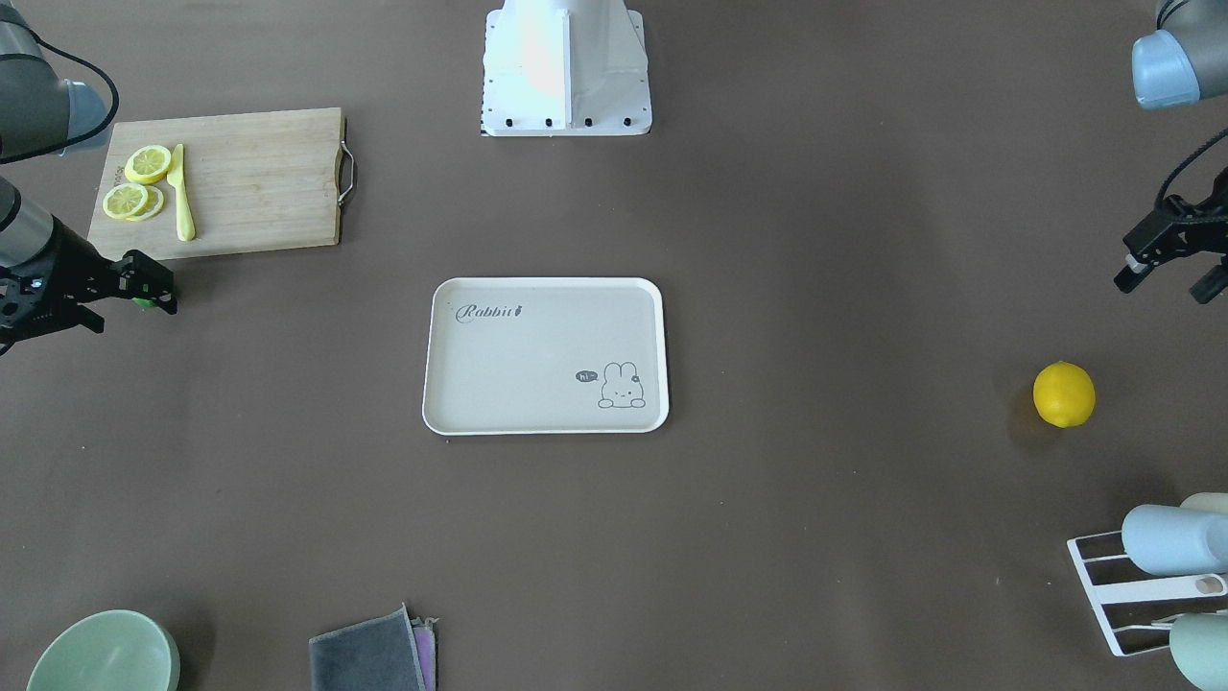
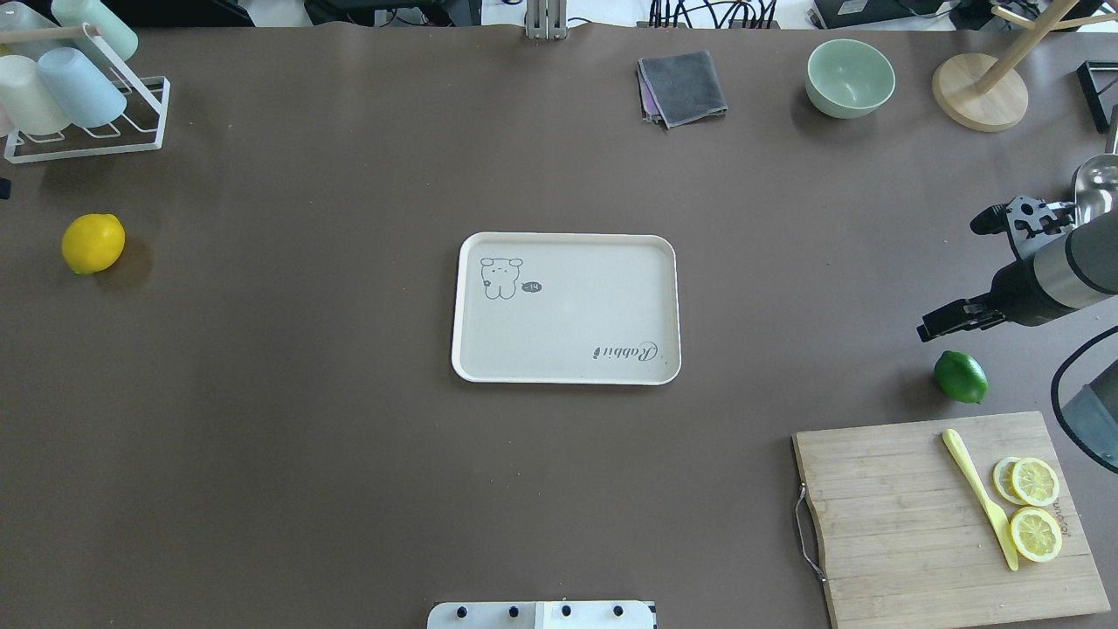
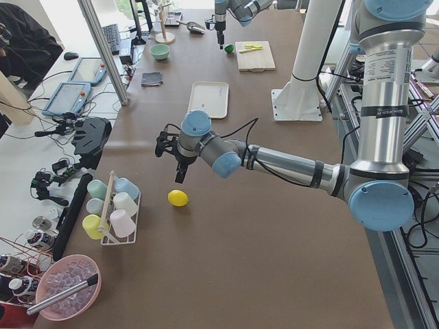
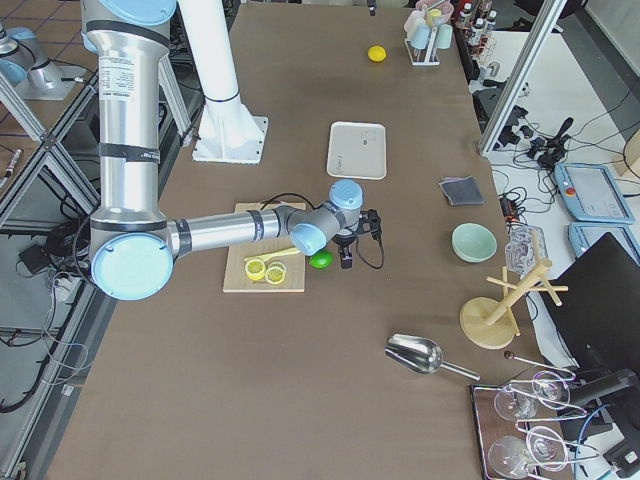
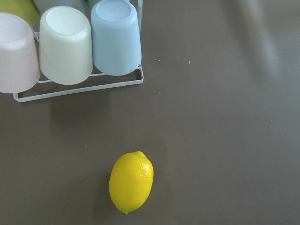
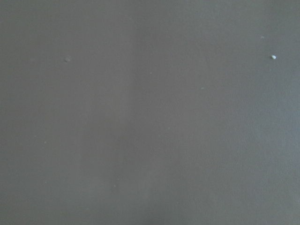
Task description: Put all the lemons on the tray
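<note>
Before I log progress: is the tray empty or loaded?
Empty: tray shows only its print; yellow lemon and green lemon lie off it.

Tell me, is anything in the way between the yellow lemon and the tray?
No, nothing I can see. The yellow lemon lies on the brown table, and only bare tabletop shows between it and the tray in the middle.
</note>
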Motion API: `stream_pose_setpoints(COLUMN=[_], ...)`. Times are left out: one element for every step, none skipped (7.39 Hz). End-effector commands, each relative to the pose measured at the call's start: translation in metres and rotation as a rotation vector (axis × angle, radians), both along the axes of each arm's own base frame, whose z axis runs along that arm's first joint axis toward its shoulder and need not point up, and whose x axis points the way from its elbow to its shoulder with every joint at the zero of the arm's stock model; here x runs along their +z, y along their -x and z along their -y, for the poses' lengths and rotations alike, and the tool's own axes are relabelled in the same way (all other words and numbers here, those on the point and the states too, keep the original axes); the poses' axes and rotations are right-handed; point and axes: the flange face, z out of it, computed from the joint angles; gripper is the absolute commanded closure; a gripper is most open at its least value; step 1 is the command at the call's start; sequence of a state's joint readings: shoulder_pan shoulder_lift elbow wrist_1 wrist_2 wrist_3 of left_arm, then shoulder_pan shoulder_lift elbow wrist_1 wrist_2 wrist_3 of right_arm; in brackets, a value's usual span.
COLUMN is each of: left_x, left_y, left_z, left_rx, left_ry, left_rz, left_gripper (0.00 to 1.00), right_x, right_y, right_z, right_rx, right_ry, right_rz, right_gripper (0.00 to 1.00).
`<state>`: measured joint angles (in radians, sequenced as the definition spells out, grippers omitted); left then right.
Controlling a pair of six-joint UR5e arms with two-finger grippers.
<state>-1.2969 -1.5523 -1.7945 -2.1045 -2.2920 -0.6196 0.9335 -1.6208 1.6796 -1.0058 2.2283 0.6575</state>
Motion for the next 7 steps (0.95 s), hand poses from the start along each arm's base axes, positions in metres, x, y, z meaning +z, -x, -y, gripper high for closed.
stream_pose_setpoints(left_x=[0.0, 0.0, 0.0, -0.001, -0.002, -0.002, 0.0], left_y=[-0.001, -0.001, -0.001, -0.002, -0.002, -0.002, -0.001], left_z=[-0.002, -0.002, -0.003, -0.003, -0.003, -0.003, -0.005], left_rx=[0.005, 0.008, 0.009, 0.011, 0.012, 0.013, 0.013], left_ry=[0.001, -0.003, -0.003, -0.005, -0.009, -0.014, -0.02], left_rz=[-0.005, -0.006, -0.007, -0.007, -0.007, -0.009, -0.011], left_gripper=[0.02, 0.02, 0.02, 0.02, 0.02, 0.02, 0.02], right_x=[0.01, 0.012, 0.017, 0.021, 0.022, 0.023, 0.024], right_y=[0.01, 0.017, 0.015, 0.013, 0.01, 0.008, 0.008], right_z=[-0.017, -0.023, -0.03, -0.039, -0.045, -0.051, -0.051], right_rx=[-0.041, -0.06, -0.067, -0.076, -0.079, -0.083, -0.081], right_ry=[0.028, 0.033, 0.041, 0.049, 0.051, 0.055, 0.062], right_rz=[-0.005, -0.009, -0.016, -0.021, -0.023, -0.026, -0.028], right_gripper=[0.0, 0.0, 0.0, 0.0, 0.0, 0.0, 0.47])
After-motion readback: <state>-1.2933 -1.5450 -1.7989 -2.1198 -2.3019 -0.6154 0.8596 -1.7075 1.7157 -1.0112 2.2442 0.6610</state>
